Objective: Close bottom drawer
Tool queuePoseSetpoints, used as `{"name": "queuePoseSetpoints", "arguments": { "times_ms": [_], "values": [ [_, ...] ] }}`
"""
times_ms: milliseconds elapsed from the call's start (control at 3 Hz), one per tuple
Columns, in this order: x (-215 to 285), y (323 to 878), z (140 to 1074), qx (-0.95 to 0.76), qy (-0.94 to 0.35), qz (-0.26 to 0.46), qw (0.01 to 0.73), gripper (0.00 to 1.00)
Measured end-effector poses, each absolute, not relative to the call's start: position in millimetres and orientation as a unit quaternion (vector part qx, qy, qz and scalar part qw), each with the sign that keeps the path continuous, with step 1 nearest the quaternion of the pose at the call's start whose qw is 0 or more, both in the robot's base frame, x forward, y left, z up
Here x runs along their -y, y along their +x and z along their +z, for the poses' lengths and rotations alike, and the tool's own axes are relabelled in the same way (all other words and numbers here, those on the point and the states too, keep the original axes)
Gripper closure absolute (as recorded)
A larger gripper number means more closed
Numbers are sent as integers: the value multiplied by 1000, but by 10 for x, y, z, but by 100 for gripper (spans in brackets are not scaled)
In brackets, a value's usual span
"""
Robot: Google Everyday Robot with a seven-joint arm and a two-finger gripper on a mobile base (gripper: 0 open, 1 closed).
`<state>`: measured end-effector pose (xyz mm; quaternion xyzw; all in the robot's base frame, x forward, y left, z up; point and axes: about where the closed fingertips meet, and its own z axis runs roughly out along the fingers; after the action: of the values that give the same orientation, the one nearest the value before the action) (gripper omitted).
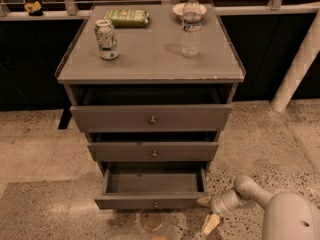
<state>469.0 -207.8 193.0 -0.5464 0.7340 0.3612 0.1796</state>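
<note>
The bottom drawer (pixel 152 202) of a grey-brown three-drawer cabinet is pulled out. Its grey box is empty and its slim front panel carries a small round knob (pixel 155 204). My gripper (pixel 207 213) is low at the right of the view, just off the right end of that front panel. Its two tan fingertips (pixel 204 201) stand apart with nothing between them. The upper fingertip is close to the panel's right corner; I cannot tell whether it touches.
The top drawer (pixel 151 118) and the middle drawer (pixel 153 152) are each pulled out a little. On the cabinet top (pixel 150 59) stand a soda can (pixel 106 39), a water bottle (pixel 191 25), a green packet (pixel 127 17) and a small bowl (pixel 178 8). A white post (pixel 297 66) stands at right.
</note>
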Motion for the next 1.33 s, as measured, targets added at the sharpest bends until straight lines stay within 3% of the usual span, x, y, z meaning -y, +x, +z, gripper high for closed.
{"name": "queuePoseSetpoints", "arguments": {
  "times_ms": [667,1333],
  "values": [
    [1754,4863,1320,-745,-501,423,125,0],
    [1861,5108,1333,-750,-502,405,144,0]
  ]
}}
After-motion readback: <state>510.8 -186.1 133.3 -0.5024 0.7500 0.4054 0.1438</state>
